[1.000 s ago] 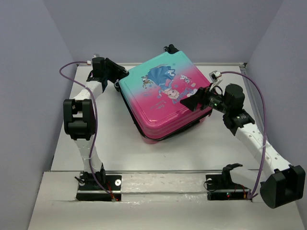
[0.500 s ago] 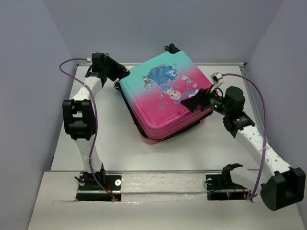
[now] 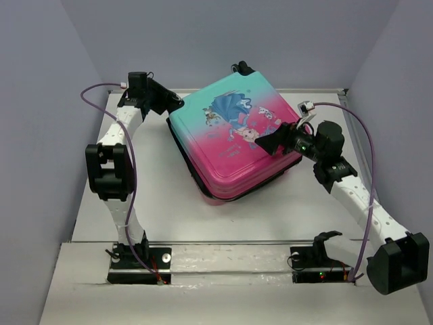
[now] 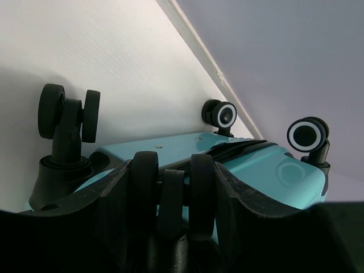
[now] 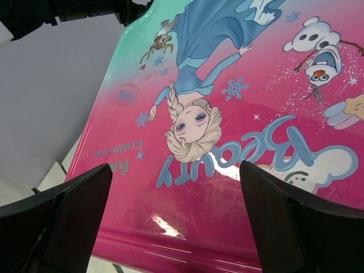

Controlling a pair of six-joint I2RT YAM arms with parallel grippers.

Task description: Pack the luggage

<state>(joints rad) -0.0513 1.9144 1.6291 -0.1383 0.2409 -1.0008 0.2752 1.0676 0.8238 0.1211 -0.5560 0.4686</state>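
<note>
The luggage (image 3: 230,139) lies flat and closed on the white table (image 3: 155,196), pink-to-teal shell with the princess print facing up. My left gripper (image 3: 169,105) is at its far left teal corner. In the left wrist view, the left gripper (image 4: 170,199) is shut on a black twin wheel (image 4: 170,187) of the luggage, both fingers pressed against it. Three other wheels (image 4: 68,114) stick out from the teal shell (image 4: 273,170). My right gripper (image 3: 267,141) hovers open over the lid's right side. In the right wrist view its fingers (image 5: 62,216) straddle the pink lid (image 5: 227,187) without touching it.
Purple-grey walls close in at the back and on both sides; the table's back edge (image 4: 222,79) runs just behind the luggage. Both arm bases (image 3: 139,261) are bolted at the near edge. Purple cables (image 3: 365,135) loop off each arm.
The left gripper, still holding the wheel, has drawn a little toward the back left. The luggage has turned slightly with it. The right gripper has edged slightly left over the lid.
</note>
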